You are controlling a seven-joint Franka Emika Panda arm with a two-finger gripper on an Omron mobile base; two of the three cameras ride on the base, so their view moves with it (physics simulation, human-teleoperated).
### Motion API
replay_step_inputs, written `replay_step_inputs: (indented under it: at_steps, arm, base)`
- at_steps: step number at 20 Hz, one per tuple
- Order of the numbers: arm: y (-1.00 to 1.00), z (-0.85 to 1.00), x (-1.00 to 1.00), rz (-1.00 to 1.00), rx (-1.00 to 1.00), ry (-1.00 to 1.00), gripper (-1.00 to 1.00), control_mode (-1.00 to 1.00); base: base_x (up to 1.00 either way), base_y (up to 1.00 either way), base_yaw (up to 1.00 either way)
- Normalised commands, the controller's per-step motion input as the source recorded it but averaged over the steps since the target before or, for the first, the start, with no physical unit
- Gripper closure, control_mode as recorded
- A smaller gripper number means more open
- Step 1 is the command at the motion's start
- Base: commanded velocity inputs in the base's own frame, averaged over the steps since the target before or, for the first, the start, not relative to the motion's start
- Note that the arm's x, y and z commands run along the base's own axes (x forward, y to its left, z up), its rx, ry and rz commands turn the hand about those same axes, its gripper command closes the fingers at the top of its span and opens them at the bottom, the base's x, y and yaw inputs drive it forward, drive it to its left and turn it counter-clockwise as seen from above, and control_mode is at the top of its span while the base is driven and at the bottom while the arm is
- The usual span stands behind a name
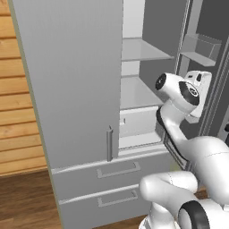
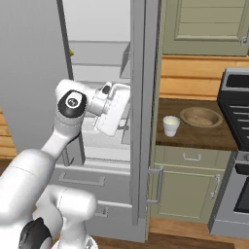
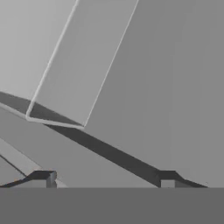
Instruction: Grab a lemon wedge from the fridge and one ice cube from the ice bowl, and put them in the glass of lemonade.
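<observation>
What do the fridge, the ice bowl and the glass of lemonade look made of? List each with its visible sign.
Fridge: brushed grey metal by its look; flat matte sheen, bar handle.
Ice bowl: brownish, pale rim; could be wood or tinted glass, too small to tell.
Glass of lemonade: whitish translucent glass or plastic, pale yellow liquid showing at the top.

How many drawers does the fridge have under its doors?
2 on the fridge: the upper drawer sits just below the doors, the lower drawer beneath it. The robot's arm may hide more.
</observation>
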Motion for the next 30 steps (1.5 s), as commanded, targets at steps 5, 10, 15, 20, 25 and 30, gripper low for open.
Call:
replay_step_inputs:
  at_steps: [5,10,15,20,25,30]
  arm:
    - [0.58,0.51,-0.36,0.01,0.0,-0.01,-1.0,-1.0]
    - [0.86,0.13,-0.06,-0.11,0.1,-0.25,-1.0,-1.0]
    - [0.74,-0.17,0.15,-0.05,0.48,-0.29,-1.0,-1.0]
    - [0.88,-0.41,0.25,0.26,0.68,-0.15,-1.0,-1.0]
    - [0.76,-0.98,0.33,0.42,0.66,-0.23,-1.0,-1.0]
    - [0.9,-0.17,0.23,0.06,0.31,-0.06,-1.0,-1.0]
  base:
    - [0.0,0.0,0.0]
    - [0.0,0.0,0.0]
    - [0.0,0.0,0.0]
    - [0.0,0.0,0.0]
    - [0.0,0.0,0.0]
    - [0.0,0.0,0.0]
